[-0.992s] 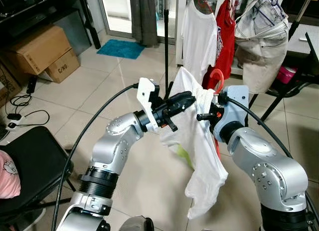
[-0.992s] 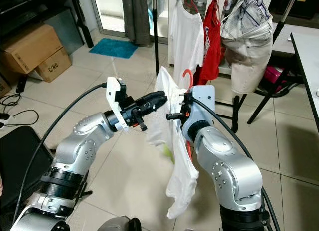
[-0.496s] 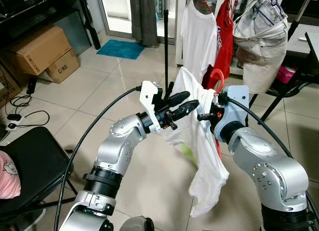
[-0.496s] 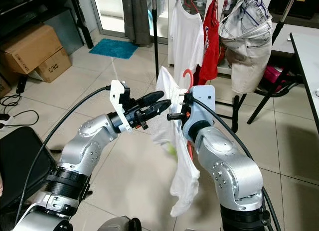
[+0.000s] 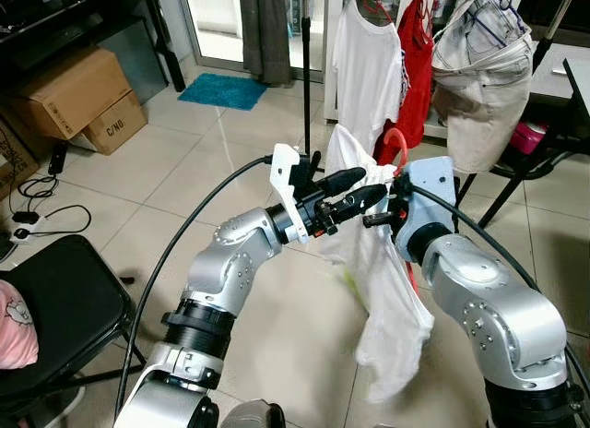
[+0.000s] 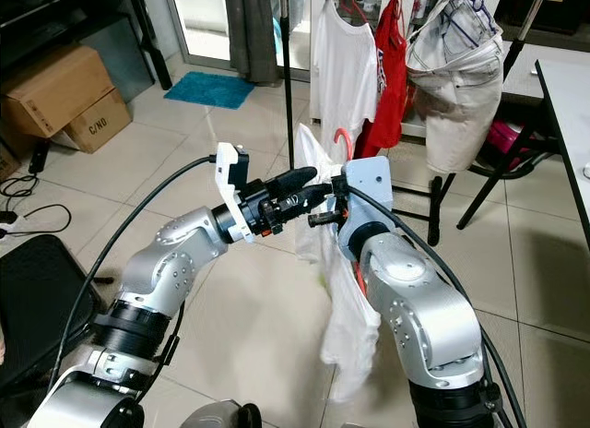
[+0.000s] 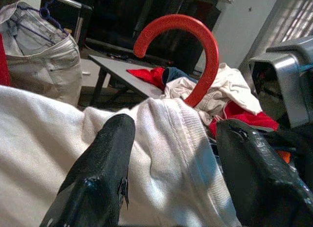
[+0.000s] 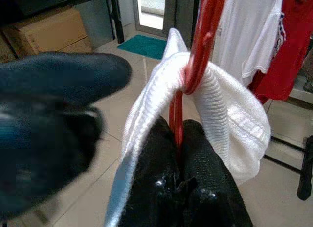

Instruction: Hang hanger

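- My right gripper (image 8: pixel 178 139) is clenched on the red hanger (image 8: pixel 198 51): in the right wrist view my two black fingers (image 8: pixel 156 163) press together on its thin stem just below the collar of the white shirt (image 8: pixel 220 109).
- The white shirt is draped over that hanger and hangs down in front of my right arm (image 5: pixel 479 299), its lower end loose above the tiled floor (image 5: pixel 184 160).
- The hanger's red hook (image 7: pixel 188 46) stands up out of the shirt's collar, free of any rail.
- My left gripper (image 5: pixel 355 190) has its fingers parted; in the left wrist view the two black fingers (image 7: pixel 105 158) stand well apart, with the shirt's collar and the hook between and beyond them.
- Whether the left fingers actually touch the cloth, I cannot tell; they are at least just beside the collar.
- My left arm (image 5: pixel 230 262) is bent at the elbow and reaches up and across to the right, so that the two grippers meet nearly tip to tip in front of me.
- My right arm is folded back with the wrist raised, holding the hanger upright at chest height.
- Beyond my grippers stands a clothes rack (image 5: pixel 307 87) with another white shirt (image 5: pixel 367 64), a red garment (image 5: pixel 417 59) and pale trousers (image 5: pixel 484 87) hung on it.
- To my left sit cardboard boxes (image 5: pixel 78 91) and a black chair (image 5: pixel 55 308).
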